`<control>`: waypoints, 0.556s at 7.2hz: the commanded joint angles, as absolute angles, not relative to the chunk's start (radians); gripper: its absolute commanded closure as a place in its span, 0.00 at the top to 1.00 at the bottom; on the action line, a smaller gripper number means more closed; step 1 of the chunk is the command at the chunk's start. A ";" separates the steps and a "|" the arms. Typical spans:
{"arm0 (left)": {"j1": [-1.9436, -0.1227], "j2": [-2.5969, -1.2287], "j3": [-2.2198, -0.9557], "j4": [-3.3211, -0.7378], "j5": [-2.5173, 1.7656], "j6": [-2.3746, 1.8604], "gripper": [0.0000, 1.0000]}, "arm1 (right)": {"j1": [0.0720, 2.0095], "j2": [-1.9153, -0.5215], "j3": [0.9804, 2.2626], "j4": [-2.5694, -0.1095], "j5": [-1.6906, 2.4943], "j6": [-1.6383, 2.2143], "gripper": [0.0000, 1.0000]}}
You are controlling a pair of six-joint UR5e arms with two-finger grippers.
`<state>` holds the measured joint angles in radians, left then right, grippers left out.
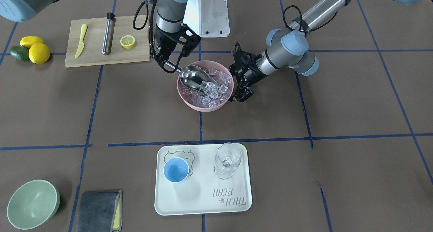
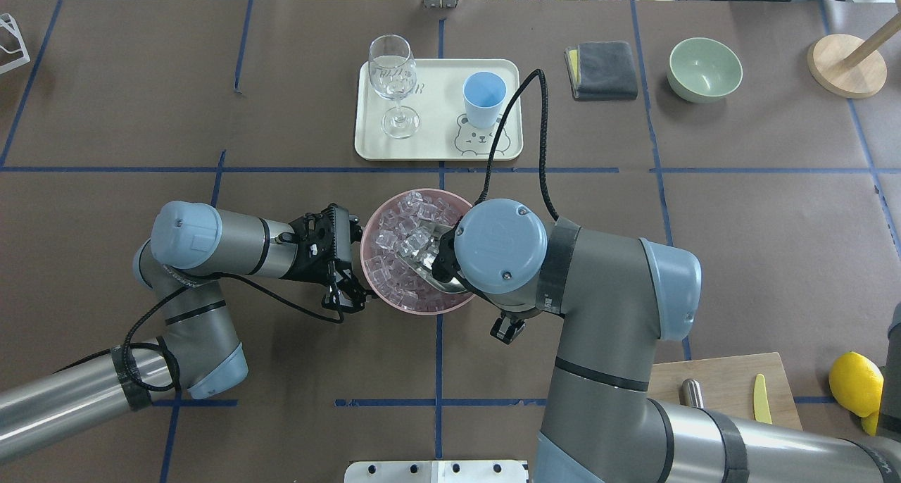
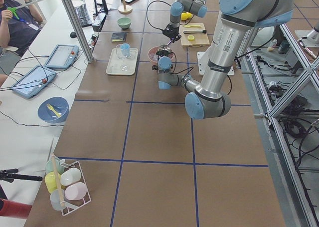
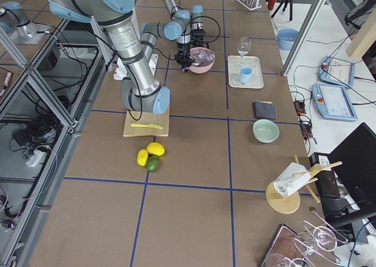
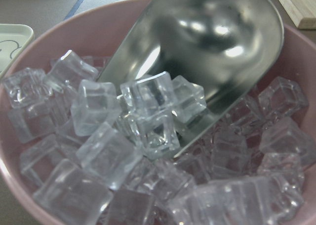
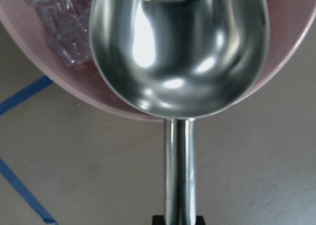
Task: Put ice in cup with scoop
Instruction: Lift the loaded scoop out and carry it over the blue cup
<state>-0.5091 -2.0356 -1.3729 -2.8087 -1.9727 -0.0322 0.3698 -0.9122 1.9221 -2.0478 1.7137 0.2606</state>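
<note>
Several ice cubes [image 5: 148, 94] lie in the scoop [image 1: 191, 77], whose handle the right gripper [image 1: 163, 60] clamps.

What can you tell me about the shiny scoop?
The scoop is shiny steel, with a deep rounded trough and a thin straight rod handle. The right gripper holds the handle in its jaws. The trough lies tilted in the pink bowl, its open front among the ice, a few cubes inside.

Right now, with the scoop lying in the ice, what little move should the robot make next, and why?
Probably push the scoop a little deeper under the ice, then lift. The right gripper holds its handle, only a few cubes sit at its mouth, and the cup is empty.
</note>
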 commanded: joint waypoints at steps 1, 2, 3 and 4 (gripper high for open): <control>-0.509 -2.037 -1.373 -2.809 -1.973 -0.032 1.00 | 0.373 -0.943 1.995 -2.025 1.715 0.270 0.00; -0.509 -2.037 -1.373 -2.809 -1.973 -0.032 1.00 | 0.379 -0.951 2.035 -2.025 1.718 0.270 0.00; -0.509 -2.037 -1.373 -2.809 -1.973 -0.032 1.00 | 0.386 -0.951 2.064 -2.025 1.718 0.273 0.00; -0.509 -2.037 -1.373 -2.807 -1.973 -0.032 1.00 | 0.409 -0.951 2.072 -2.025 1.726 0.273 0.00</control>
<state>-0.5093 -2.0370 -1.3729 -2.8084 -1.9727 -0.0322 0.3886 -0.9494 2.0502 -2.0252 1.7194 0.2719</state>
